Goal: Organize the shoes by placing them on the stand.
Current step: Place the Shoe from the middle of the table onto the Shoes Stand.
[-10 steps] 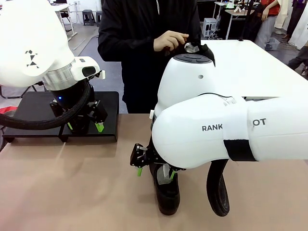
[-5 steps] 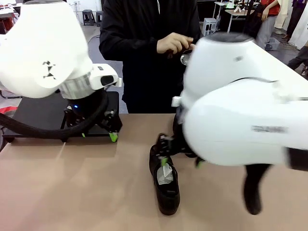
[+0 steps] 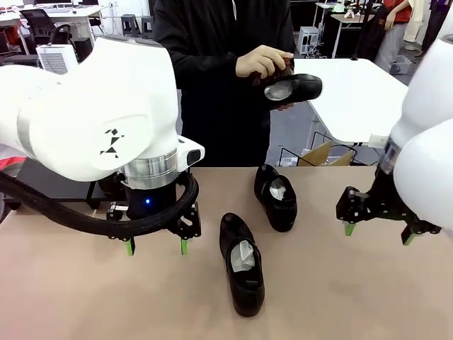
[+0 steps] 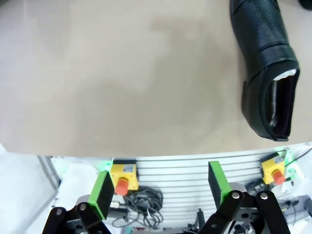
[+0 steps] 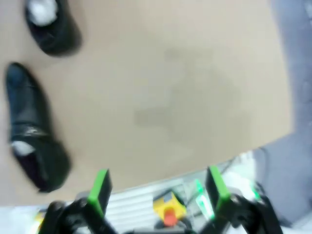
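The left gripper (image 3: 157, 246) and the right gripper (image 3: 378, 234) both hang spread wide and empty above the table (image 3: 85, 297), the left at nine o'clock of the nearer shoe (image 3: 242, 269), the right well off at its three o'clock. The stand (image 3: 53, 183) lies at ten o'clock, largely hidden behind the left arm (image 3: 106, 120). Four shoes show: the nearer shoe and a farther shoe (image 3: 276, 195) on the table, a third shoe (image 3: 294, 88) in the person's hands (image 3: 263, 62) at twelve o'clock, and a fourth on the stand.

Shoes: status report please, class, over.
Left hand open, empty. Right hand open, empty. Near shoe, far shoe on table; third shoe in person's grasp; fourth on stand.
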`<state>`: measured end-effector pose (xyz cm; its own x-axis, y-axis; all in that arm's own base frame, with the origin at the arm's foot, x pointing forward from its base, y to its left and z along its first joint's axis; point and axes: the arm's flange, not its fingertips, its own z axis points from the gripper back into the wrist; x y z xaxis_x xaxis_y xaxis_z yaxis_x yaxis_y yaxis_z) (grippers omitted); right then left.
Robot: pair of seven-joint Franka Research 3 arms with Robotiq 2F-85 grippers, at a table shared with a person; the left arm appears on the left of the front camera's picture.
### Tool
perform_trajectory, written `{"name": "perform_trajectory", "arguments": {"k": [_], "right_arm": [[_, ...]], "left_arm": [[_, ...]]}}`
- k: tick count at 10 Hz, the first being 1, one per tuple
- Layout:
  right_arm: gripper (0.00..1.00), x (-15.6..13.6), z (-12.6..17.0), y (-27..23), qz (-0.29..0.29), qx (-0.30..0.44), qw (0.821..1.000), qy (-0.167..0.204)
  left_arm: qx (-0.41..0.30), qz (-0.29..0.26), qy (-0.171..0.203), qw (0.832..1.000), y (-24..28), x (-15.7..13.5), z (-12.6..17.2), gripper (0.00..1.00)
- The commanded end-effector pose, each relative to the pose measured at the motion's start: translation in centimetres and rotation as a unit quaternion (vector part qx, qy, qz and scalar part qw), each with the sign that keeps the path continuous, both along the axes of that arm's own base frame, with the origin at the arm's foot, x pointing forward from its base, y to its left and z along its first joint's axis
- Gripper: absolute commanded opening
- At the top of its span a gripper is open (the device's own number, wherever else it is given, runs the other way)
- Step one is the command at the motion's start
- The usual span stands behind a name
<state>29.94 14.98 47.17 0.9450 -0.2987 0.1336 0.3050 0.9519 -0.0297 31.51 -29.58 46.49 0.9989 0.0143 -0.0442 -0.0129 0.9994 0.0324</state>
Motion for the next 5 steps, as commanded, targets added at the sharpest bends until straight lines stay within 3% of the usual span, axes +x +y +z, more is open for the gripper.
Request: {"name": "perform_trajectory", "arguments": {"k": [1,2,3,4,5], "right_arm": [[1.00,-1.2,1.4,4.5,0.056,-0.003,0.998,-0.014],[1.00,-1.2,1.4,4.5,0.056,-0.003,0.998,-0.014],[1.00,-0.5,0.4,1.5,0.019,-0.005,1.000,-0.006],[1.00,-0.1,0.3,-0.3,0.022,0.013,1.000,0.008],[1.00,0.0,0.6,-3.4,0.009,0.019,1.000,0.012]], "left_arm": [[-0.009,-0.031,-0.026,0.999,0.5,0.8,1.5,1.00],[0.000,0.000,0.000,1.000,0.0,0.0,0.0,1.00],[-0.024,0.024,0.009,0.999,-1.9,-0.4,-0.9,1.00],[-0.030,0.022,0.029,0.999,-4.1,-1.0,-2.7,1.00],[-0.017,0.024,0.022,0.999,-5.9,-1.8,-4.3,1.00]]}}
